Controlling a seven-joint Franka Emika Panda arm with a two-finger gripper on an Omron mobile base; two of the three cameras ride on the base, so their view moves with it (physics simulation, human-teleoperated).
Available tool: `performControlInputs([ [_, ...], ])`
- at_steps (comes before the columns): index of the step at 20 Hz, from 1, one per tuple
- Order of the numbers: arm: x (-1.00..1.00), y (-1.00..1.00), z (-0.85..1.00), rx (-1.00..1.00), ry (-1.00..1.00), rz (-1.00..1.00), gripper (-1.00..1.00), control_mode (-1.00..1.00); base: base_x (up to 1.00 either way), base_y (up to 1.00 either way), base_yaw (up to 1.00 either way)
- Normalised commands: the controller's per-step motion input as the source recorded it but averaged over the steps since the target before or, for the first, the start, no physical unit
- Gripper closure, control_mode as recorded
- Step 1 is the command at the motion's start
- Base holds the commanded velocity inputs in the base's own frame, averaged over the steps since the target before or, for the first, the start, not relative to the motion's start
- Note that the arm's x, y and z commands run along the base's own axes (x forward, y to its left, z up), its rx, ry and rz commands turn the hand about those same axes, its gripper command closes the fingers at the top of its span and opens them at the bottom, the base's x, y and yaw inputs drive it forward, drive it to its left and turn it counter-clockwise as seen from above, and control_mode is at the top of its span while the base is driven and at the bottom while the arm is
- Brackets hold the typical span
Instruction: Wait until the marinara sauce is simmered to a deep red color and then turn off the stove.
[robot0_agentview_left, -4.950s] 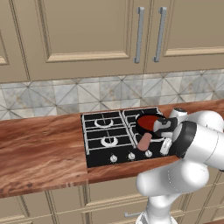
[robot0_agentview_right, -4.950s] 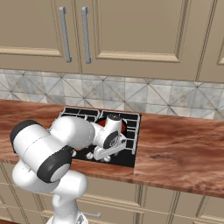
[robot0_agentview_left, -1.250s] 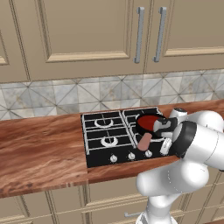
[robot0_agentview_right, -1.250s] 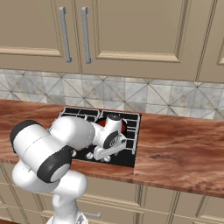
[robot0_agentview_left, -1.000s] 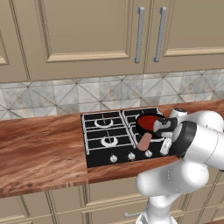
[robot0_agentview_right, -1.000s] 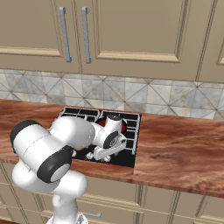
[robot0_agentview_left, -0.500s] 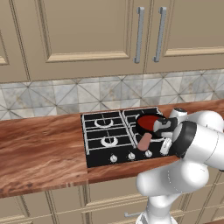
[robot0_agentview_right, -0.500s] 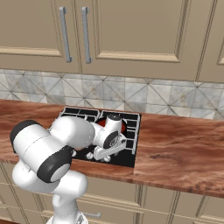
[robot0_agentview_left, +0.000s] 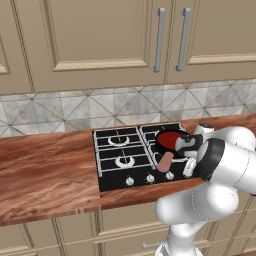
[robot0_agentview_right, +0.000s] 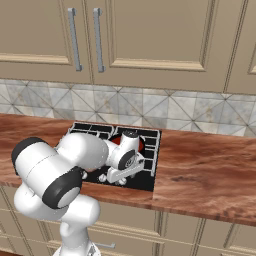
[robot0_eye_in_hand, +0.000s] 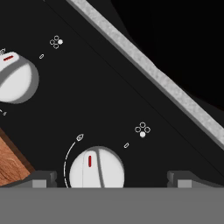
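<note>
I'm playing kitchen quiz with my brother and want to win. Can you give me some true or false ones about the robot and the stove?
1. The sauce in the pan looks deep red. True.
2. The pan sits on the wooden counter. False: it sits on the stove, on a right-hand burner.
3. The tool is open, with a white knob between its two tips. True.
4. The tool is holding the pan's handle. False: the pinkish handle lies free.
5. The cupboard doors above the stove are wide open. False: they are shut.
</note>
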Motion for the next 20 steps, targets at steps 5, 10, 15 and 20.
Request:
performControlInputs([
  [5,0.00,0.00,0.00,0.00,0.00,0.00,-1.00,-1.00,0.00,0.00,0.00],
  [10,0.00,0.00,0.00,0.00,0.00,0.00,-1.00,-1.00,0.00,0.00,0.00],
  [15,0.00,0.00,0.00,0.00,0.00,0.00,-1.00,-1.00,0.00,0.00,0.00],
  [20,0.00,0.00,0.00,0.00,0.00,0.00,-1.00,-1.00,0.00,0.00,0.00],
])
